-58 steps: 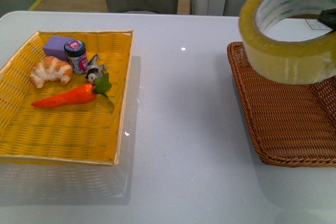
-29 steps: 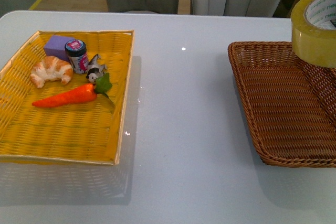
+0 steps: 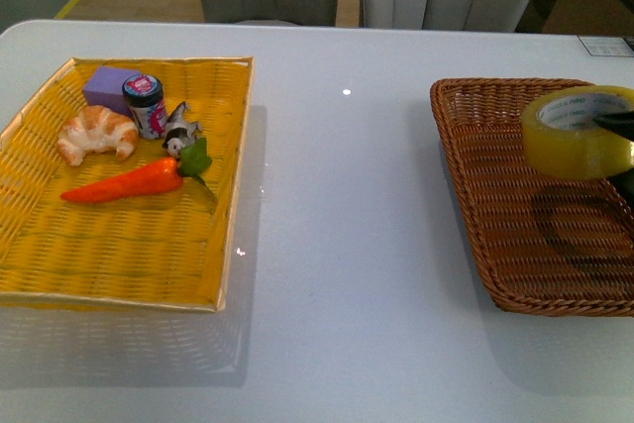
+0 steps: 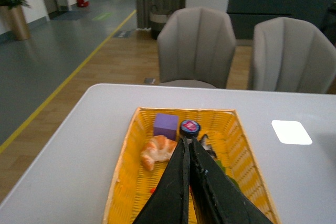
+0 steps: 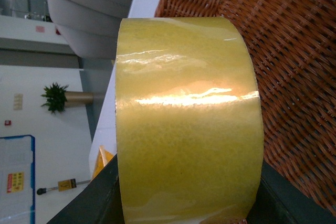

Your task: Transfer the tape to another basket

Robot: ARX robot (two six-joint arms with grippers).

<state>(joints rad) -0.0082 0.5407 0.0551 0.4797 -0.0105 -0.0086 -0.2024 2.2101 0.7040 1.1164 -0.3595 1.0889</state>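
Brown woven wicker basket (image 3: pixel 495 195) with raised sloping sides sits at the right of the white table (image 3: pixel 347 245). It is well apart from the flat yellow woven tray (image 3: pixel 119 245), with bare tabletop between them. Inside the basket's rim, towards its far right, the wide roll of translucent yellowish packing tape (image 3: pixel 578 133) hangs above the weave, shadow beneath. The right gripper (image 3: pixel 620 151) clamps the roll's wall, one finger on each flat edge. The left gripper (image 4: pixel 187 148) is pressed closed, empty.

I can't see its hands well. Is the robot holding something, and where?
The right hand holds the tape, pinched across its width, one finger on each flat edge. The left hand is shut, empty.
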